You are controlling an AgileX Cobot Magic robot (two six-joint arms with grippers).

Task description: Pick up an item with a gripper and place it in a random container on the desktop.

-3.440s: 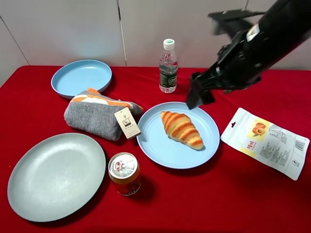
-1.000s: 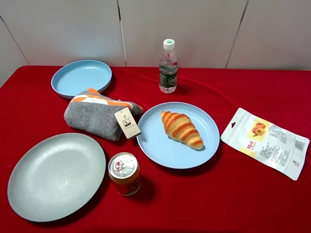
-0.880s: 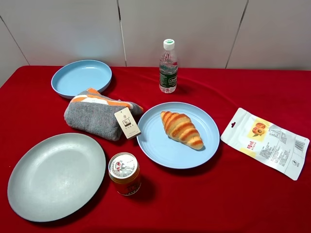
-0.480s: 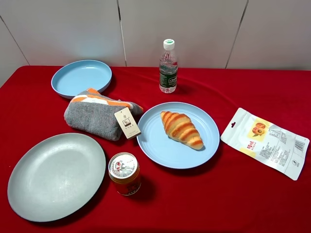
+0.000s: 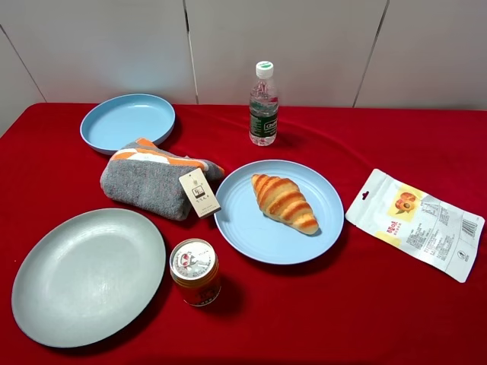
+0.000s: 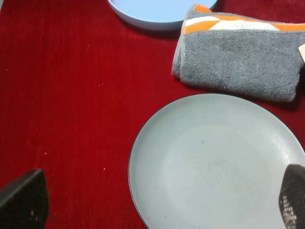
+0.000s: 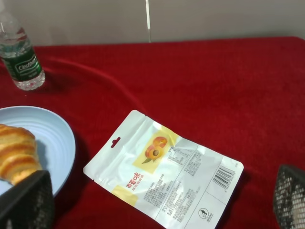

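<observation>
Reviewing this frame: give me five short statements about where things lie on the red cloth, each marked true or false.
1. The croissant lies on the light-blue plate. True.
2. The water bottle lies on its side. False: it stands upright.
3. The grey towel lies between the blue dish and the grey-green plate. True.
4. The snack pouch rests on the light-blue plate. False: it lies on the cloth beside it.
5. The right tool grips the croissant. False: both fingers stand wide apart, holding nothing.

Red table [image 5: 380, 319]: plates, towel [image 5: 152, 179], can [image 5: 195, 271], bottle [image 5: 263, 105], pouch [image 5: 415, 223].
</observation>
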